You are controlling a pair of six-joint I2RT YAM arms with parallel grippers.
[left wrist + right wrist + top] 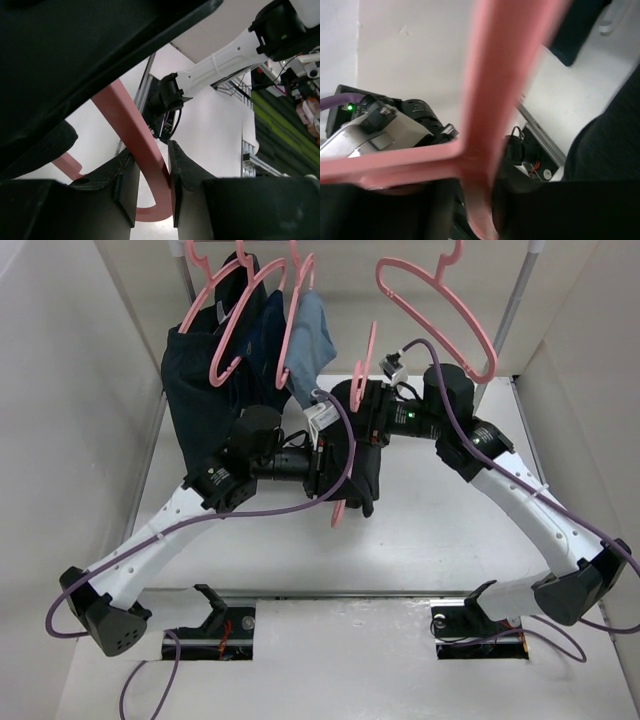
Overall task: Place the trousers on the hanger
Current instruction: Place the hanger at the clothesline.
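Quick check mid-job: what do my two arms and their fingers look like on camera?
Both the left arm and right arm have white links with black joints and bases. A purple cable runs along each. A green light glows on the right one. The left fingers are matte black and tapered.

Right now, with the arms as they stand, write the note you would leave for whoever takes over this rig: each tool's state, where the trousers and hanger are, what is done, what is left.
Left tool: shut on the bar of the pink hanger.
Right tool: part open around the same hanger.
Trousers: black fabric hanging from the hanger between the two tools, above the table.
Done: the trousers appear to be draped over the hanger.
Left: the arms hide how the legs hang, so check that the drape is even and secure before the left tool lets go.
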